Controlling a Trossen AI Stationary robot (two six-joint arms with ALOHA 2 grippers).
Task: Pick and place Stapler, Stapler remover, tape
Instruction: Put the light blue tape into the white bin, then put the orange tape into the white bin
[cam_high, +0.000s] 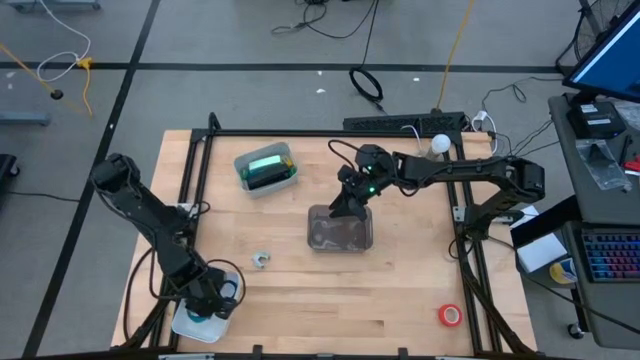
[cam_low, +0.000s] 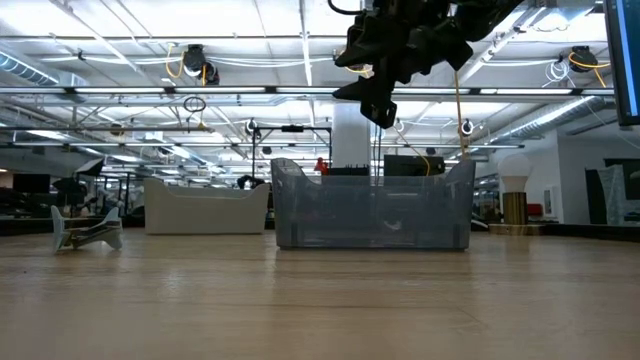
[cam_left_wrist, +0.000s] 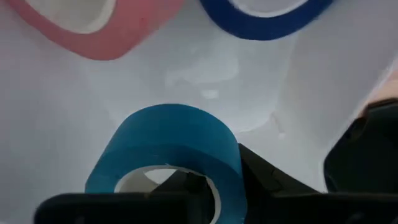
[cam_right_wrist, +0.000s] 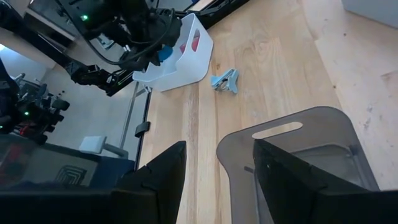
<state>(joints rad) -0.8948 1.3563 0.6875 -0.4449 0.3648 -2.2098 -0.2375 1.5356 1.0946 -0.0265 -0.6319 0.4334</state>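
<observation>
Tape (cam_left_wrist: 171, 162) sat in white bin (cam_high: 185, 325) at counter's near-left corner, teal roll pinched narrow by left end effector (cam_high: 215, 300). Right end effector (cam_high: 350, 207), fingers parted and empty, hung over grey bin (cam_high: 340, 232), far nearer it.

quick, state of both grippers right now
left gripper: shut on the teal tape roll, inside the white bin.
right gripper: open, holding nothing, above the grey bin.

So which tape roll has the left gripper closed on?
The teal roll, pinched through its wall by the left gripper; the red and blue rolls lie untouched beyond.
</observation>
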